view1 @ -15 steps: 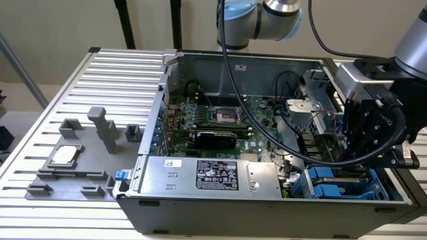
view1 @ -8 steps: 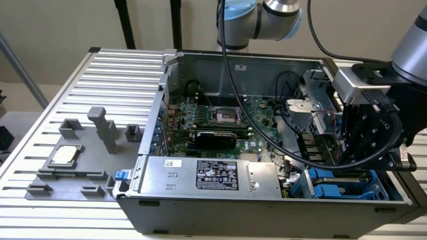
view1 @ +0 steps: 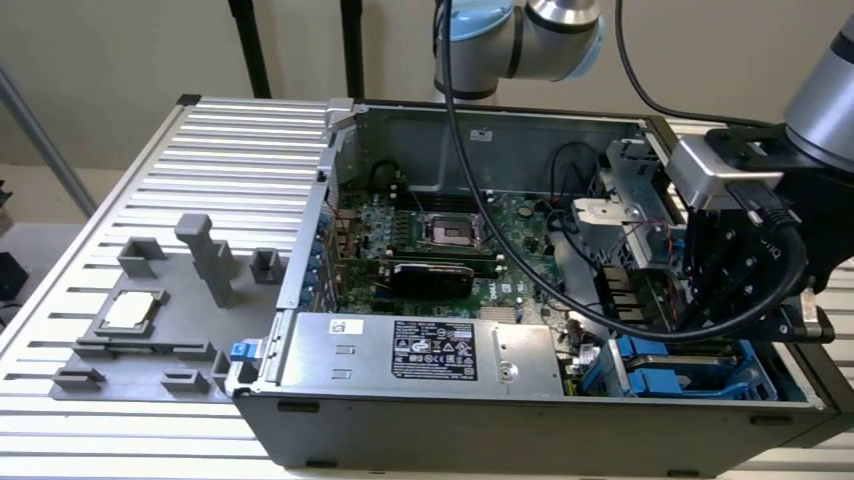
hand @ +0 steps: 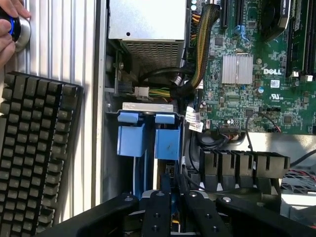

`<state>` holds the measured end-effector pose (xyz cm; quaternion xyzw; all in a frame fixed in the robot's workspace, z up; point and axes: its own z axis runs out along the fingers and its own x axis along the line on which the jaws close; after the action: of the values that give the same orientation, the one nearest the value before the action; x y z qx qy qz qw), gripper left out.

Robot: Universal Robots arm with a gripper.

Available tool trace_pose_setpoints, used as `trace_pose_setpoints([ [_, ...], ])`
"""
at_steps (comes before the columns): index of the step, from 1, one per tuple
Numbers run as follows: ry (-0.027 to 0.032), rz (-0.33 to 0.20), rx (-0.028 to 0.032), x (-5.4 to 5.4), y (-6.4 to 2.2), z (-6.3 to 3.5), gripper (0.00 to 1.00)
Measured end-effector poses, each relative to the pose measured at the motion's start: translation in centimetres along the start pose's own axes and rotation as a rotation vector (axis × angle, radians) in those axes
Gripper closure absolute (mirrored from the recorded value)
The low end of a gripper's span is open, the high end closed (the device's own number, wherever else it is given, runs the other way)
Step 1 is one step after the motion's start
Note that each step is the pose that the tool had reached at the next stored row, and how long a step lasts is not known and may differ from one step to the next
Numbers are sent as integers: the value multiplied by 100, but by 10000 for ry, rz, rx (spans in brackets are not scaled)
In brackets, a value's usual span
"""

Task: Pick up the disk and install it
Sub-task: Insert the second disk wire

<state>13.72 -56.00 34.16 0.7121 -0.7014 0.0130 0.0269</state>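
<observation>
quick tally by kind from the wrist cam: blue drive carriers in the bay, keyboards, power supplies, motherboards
blue drive carriers: 2
keyboard: 1
power supply: 1
motherboard: 1
total: 5

A robotics lab set up for computer assembly: an opened desktop computer case (view1: 534, 300) lies on a ribbed aluminium tabletop (view1: 227, 150), motherboard (hand: 261, 74) exposed, beside grey fixture blocks (view1: 160, 310). An industrial robot arm (view1: 534, 35) reaches over it, while a keyboard (hand: 34, 153) and a person's hand (hand: 10, 24) on a round button sit nearby.
</observation>
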Motion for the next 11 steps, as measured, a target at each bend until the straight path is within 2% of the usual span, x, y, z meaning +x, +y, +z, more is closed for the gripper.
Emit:
trace_pose_setpoints([
  [9,-31,-1,2,-13,0,6,84],
  [11,-22,-1,2,-17,0,2,84],
])
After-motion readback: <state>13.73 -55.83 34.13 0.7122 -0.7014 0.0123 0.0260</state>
